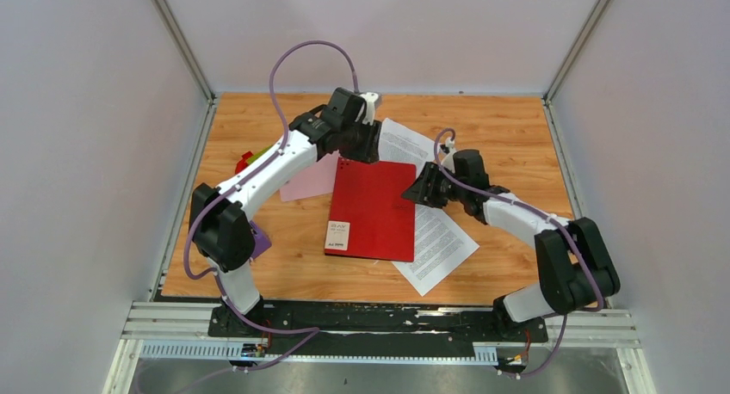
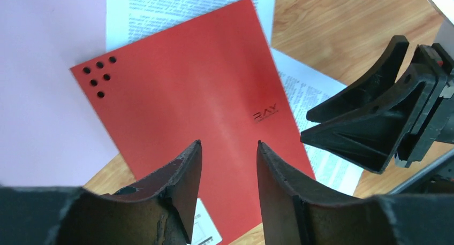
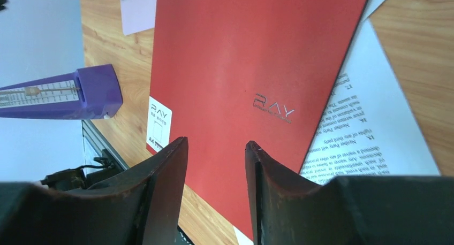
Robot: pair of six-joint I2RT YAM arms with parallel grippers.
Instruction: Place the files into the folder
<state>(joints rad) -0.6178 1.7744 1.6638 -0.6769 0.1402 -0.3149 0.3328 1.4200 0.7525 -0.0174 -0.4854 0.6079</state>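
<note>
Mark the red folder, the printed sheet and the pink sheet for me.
red folder [image 1: 372, 209], top view, middle of cover.
printed sheet [image 1: 441, 243], top view, part right of folder.
pink sheet [image 1: 312, 182], top view, part left of folder.

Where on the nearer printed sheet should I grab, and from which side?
Grip the nearer printed sheet at its bare right corner, coming from the right with the right hand. The red folder lies over its left part; only the right and near edges poke out. It lies flat, so pinching may be tricky.
</note>
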